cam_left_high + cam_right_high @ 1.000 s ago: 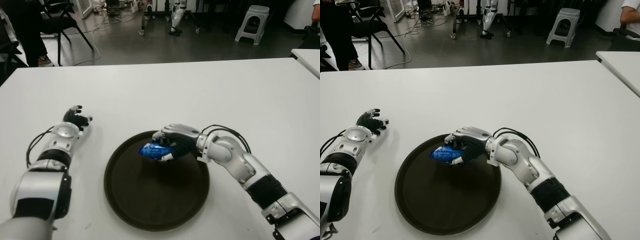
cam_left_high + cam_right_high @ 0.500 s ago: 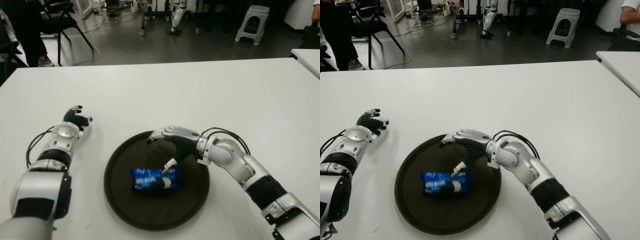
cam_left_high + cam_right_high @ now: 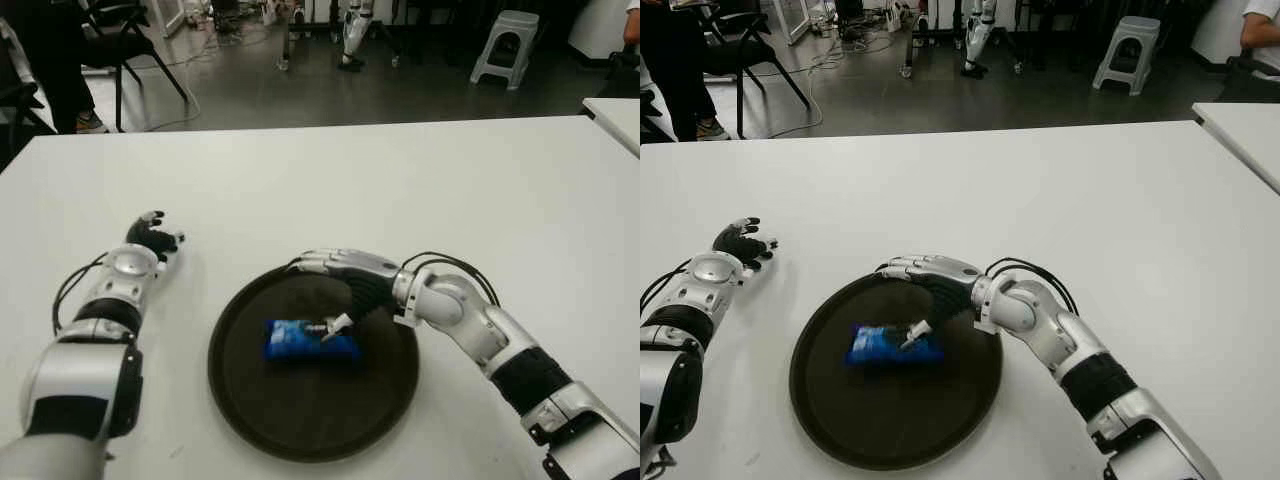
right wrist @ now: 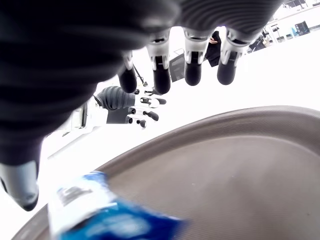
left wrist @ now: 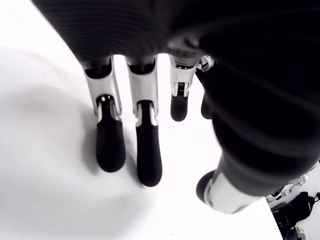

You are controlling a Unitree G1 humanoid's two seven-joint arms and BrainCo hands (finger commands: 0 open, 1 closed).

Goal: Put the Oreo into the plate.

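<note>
Oreo packet (image 3: 311, 340), blue wrapper, tilted and still moving above the plate (image 3: 240, 400), a little toward the far rim and free of any grip. Right hand (image 3: 340, 280) poised over the plate's far edge, fingers (image 4: 192, 65) stretched out and spread, thumb tip just beside the packet's right end; whether touching it, cannot tell. Nothing held: wrist view shows the open palm above bare dark plate with the wrapper below and apart from the fingertips. Splayed like this most likely to let the packet drop clear and settle without being dragged back. Low position over the rim judged sensible for a short fall, so no bounce out onto the white table (image 3: 420, 180).

Left hand (image 3: 152, 238) idle beside the plate, off to its left on the table, fingers (image 5: 110, 145) loosely extended and empty, kept well apart from the work.

Placement not done until the packet settles; after that, call only for lifting the right hand away without nudging the wrapper. Some risk from the thumb catching the packet's end.
</note>
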